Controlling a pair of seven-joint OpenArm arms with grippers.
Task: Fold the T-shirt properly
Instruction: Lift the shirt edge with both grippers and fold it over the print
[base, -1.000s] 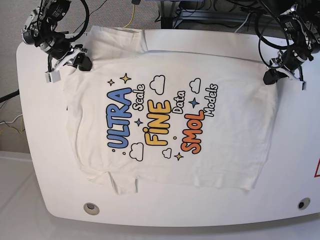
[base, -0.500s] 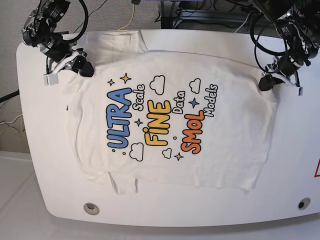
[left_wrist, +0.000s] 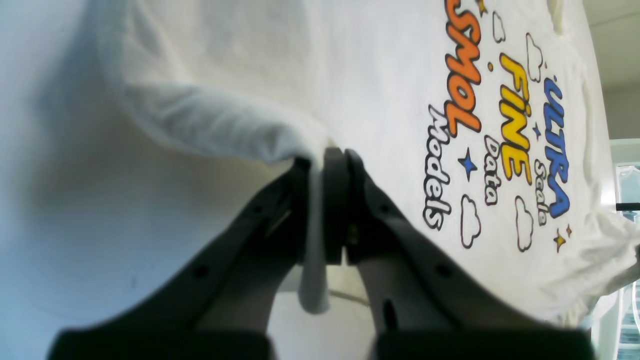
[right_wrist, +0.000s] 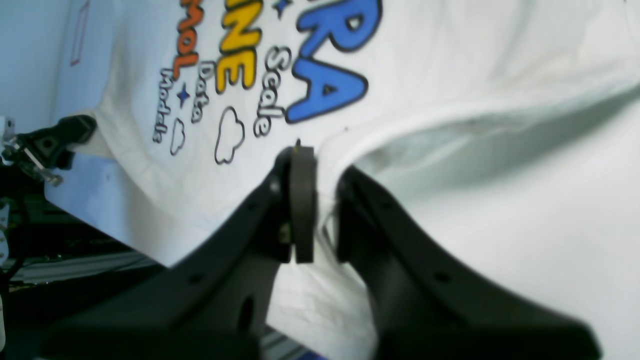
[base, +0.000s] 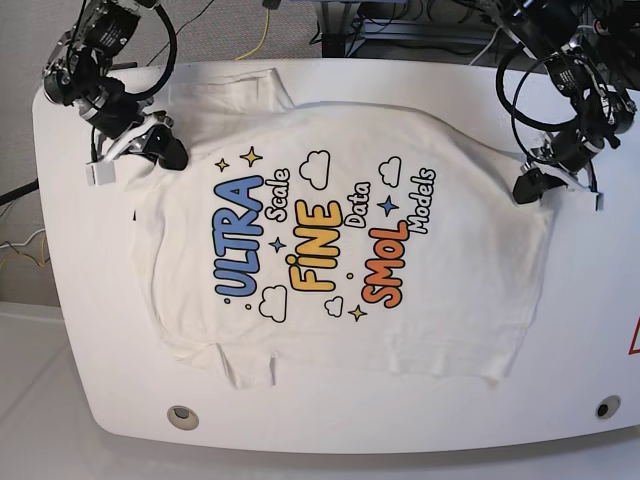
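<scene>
Both end effectors pinch the T-shirt (base: 340, 240): the left end effector (left_wrist: 320, 165) and right end effector (right_wrist: 320, 160) each clamp a raised edge fold above the desk (base: 580, 330).

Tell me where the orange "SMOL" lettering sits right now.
In the base view, the orange "SMOL" lettering sits right of centre on the white printed cotton T-shirt, between yellow "FINE" and black-outlined "Models".

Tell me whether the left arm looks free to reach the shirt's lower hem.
Probably not yet: the left claw is shut on the T-shirt at its upper edge, so it must release first. Nothing lies between.
</scene>
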